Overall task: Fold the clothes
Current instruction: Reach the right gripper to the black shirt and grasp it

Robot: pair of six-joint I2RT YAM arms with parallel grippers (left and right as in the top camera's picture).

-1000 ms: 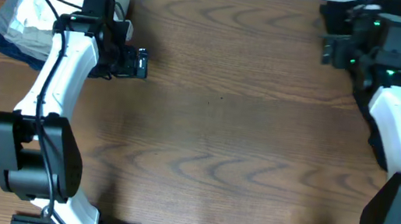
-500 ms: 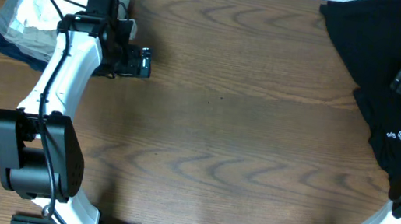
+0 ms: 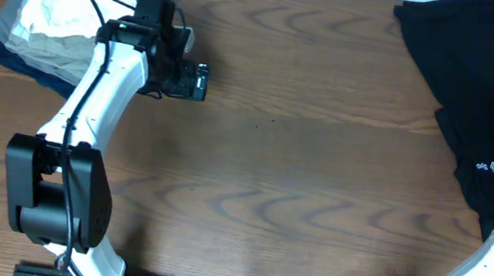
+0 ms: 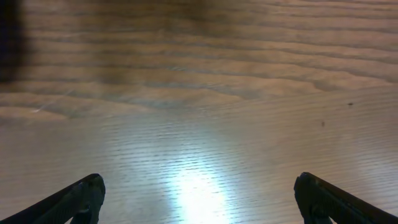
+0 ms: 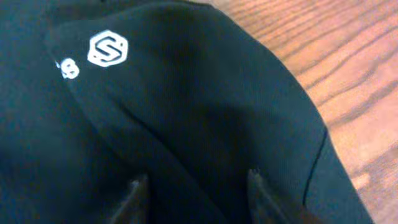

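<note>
The clothes (image 3: pixel 460 71), a black garment, lie in the frame's upper right, long axis running down the right edge. The left gripper (image 3: pixel 198 83), upper left and well apart, gapes empty. The right gripper (image 5: pixel 196 186) sits on the cloth, fingers (image 5: pixel 138 190) half parted astride a fold (image 5: pixel 186 124); whether they pinch it cannot be told.

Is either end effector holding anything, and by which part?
Left end effector: nothing. Right end effector straddles a fold of the black garment; grip cannot be told.
</note>
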